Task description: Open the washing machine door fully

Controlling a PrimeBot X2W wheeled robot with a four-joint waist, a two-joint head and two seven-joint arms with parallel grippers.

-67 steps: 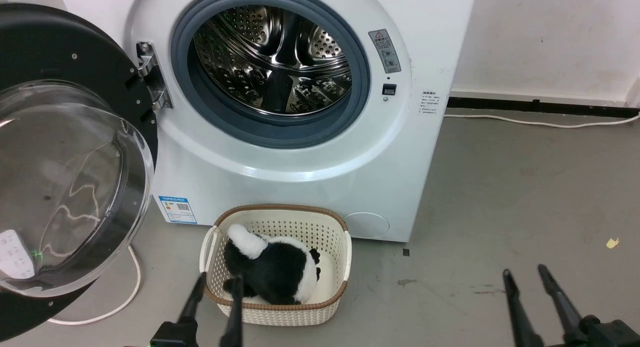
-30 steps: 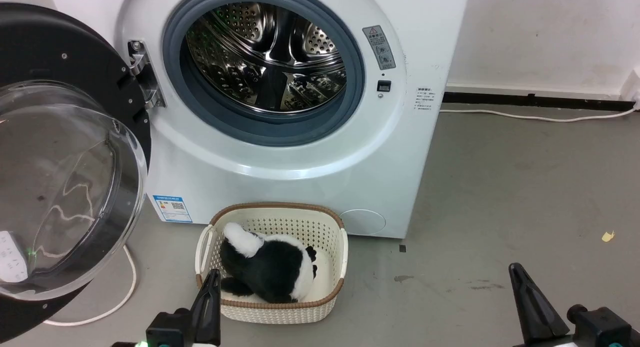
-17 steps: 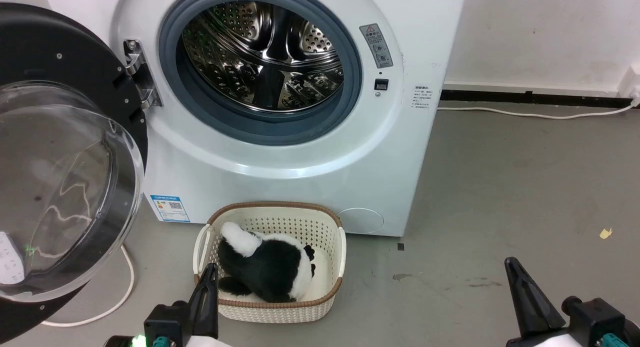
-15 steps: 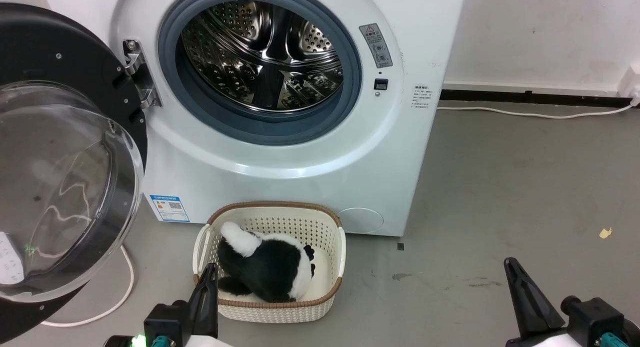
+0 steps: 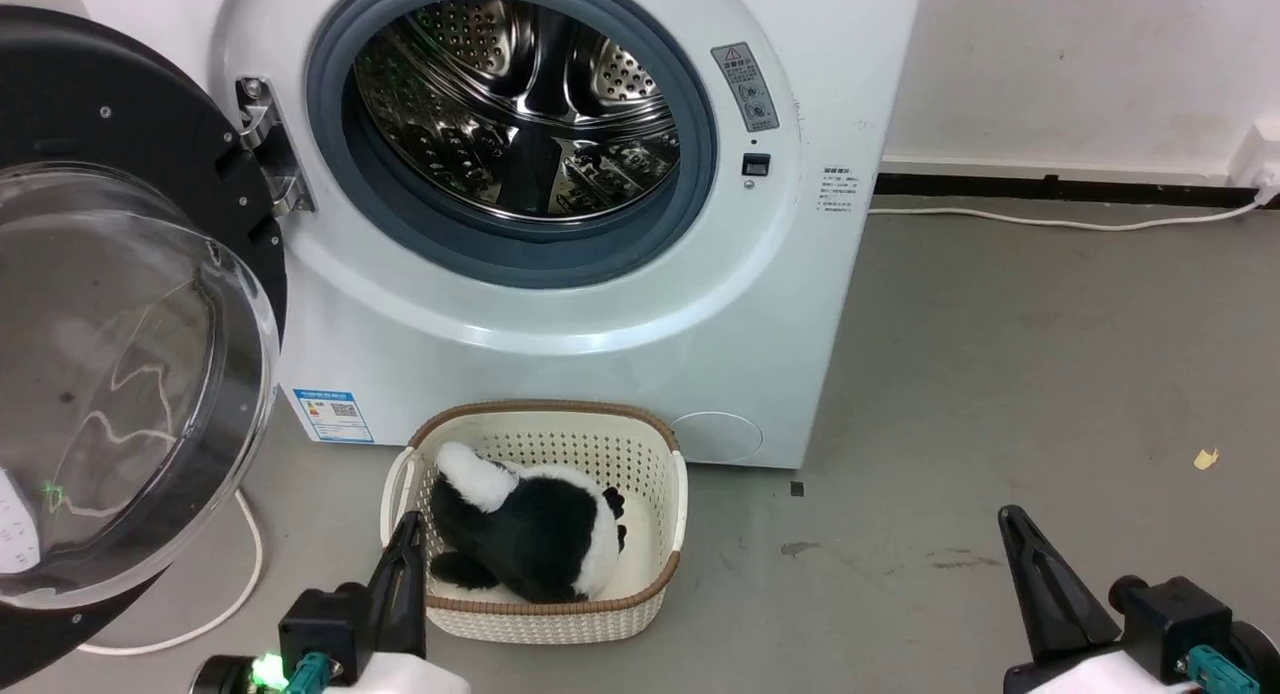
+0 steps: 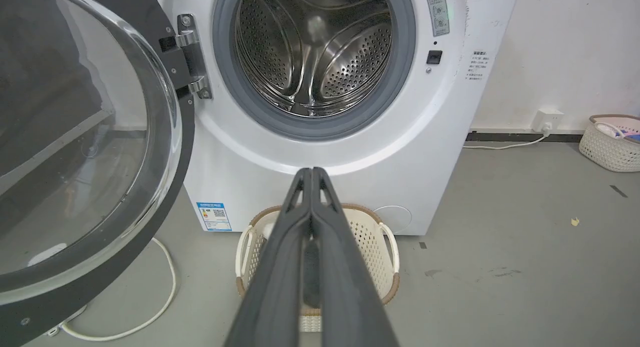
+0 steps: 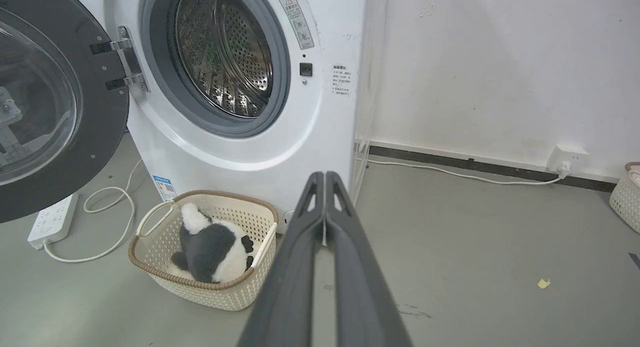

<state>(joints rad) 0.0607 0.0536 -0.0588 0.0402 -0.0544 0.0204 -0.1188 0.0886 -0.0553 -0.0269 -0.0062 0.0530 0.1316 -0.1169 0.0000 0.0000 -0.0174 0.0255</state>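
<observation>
Seemingly little is left: the washing machine door (image 5: 120, 314) stands swung wide at nine o'clock of the washing machine (image 5: 560, 344), drum opening (image 5: 520, 104) exposed. The left gripper (image 6: 311, 173) at seven o'clock and the right gripper (image 7: 324, 176) at five each have fingers pressed together, empty, well apart from it.

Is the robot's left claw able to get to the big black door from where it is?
Probably yes. The left claw, shut, hangs near the basket, and the washing machine door stands open just to its left, with only floor and a white cable between them.
</observation>
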